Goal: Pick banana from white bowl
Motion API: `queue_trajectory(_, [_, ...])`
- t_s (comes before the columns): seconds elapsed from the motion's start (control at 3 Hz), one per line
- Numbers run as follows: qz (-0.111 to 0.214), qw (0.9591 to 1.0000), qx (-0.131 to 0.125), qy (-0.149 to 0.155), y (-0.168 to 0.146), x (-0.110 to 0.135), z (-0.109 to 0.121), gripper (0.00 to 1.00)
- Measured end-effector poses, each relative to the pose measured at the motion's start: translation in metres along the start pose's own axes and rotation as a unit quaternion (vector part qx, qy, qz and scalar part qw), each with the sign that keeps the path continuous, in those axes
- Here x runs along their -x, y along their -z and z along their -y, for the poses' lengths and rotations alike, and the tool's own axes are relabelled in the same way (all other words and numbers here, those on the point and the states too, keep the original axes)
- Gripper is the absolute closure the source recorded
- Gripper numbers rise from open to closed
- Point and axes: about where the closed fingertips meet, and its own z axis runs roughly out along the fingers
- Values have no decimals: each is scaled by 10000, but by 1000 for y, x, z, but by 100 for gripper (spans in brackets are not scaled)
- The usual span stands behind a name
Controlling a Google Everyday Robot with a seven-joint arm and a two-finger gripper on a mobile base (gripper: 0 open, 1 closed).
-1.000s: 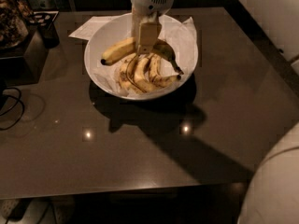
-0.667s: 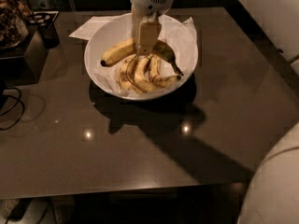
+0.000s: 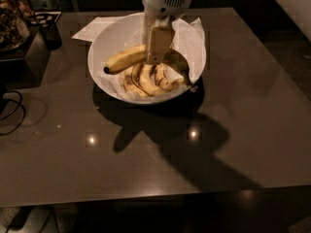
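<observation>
The banana (image 3: 125, 60) is long, curved and yellow with a dark tip at its left end. It is held up in my gripper over the white bowl (image 3: 104, 38), above several smaller brown-spotted banana pieces (image 3: 148, 79). The bowl is lined with crinkled white paper and stands at the back middle of the dark table. My gripper (image 3: 158, 50) reaches down from above over the bowl, right at the middle of the banana, and hides that part of it.
A flat white paper sheet (image 3: 92, 29) lies behind the bowl at the left. A dark box with clutter (image 3: 29, 38) and black cables (image 3: 12, 110) are at the left edge. The table's front edge (image 3: 146, 193) is near.
My gripper has lifted the banana a little by its middle and moved toward the camera and slightly right. The banana's dark left tip sits slightly lower in the picture than before.
</observation>
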Motion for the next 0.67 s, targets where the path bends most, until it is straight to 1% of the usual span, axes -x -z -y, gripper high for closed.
queue_trajectory(0.33, [-3,9995,136,-299,0,-7,-20,100])
queue_trajectory(0.67, [60,9996,23,-291,-2,-3,-13,100])
